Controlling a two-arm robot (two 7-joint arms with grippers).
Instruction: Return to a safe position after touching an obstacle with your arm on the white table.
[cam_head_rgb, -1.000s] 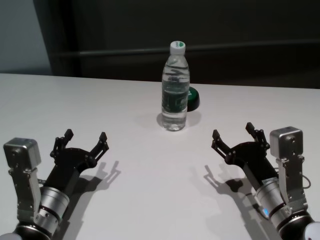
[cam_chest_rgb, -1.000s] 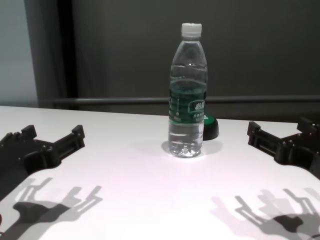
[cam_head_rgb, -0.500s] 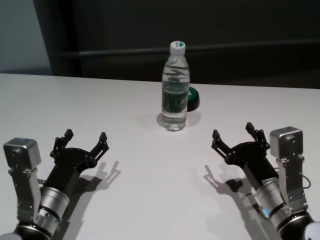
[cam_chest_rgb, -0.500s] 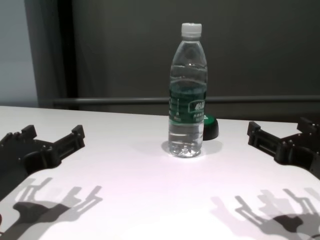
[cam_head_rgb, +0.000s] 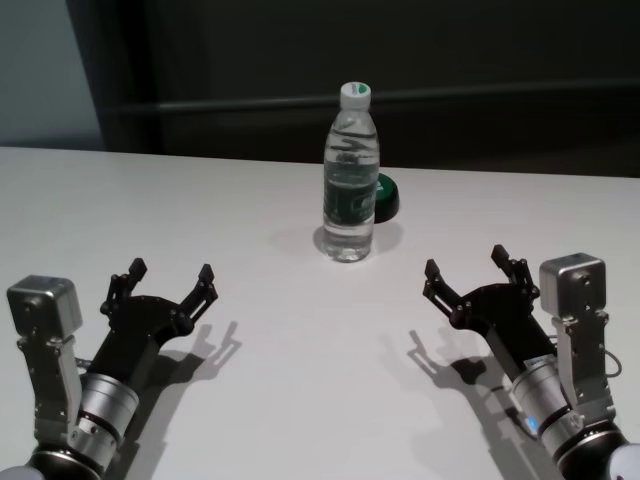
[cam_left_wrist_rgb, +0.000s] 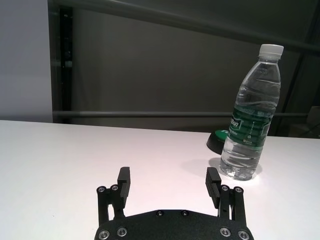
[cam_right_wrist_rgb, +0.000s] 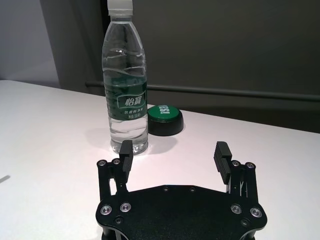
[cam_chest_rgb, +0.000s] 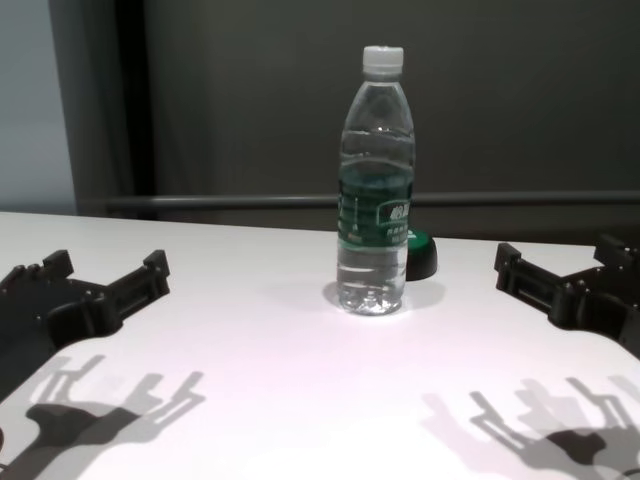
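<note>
White counter (cam_head_rgb: 280, 400) against a dark wall; water bottle (cam_head_rgb: 351, 185) stands upright at 12 o'clock. Left pincer (cam_head_rgb: 170, 284) at 8, right pincer (cam_head_rgb: 470, 274) at 4, both spread wide, holding nothing.

The water bottle (cam_head_rgb: 351, 187) stands in front of the small black dome with a green top (cam_head_rgb: 387, 197) and hides its left part in the head view; in the chest view only the dome's right edge (cam_chest_rgb: 420, 255) shows; the right wrist view crops the bottle's cap at the upper edge; the chest view cuts off the outer fingers of the left claw (cam_chest_rgb: 95, 282) and right claw (cam_chest_rgb: 560, 270); the counter (cam_head_rgb: 250, 200) runs past every frame's sides.
</note>
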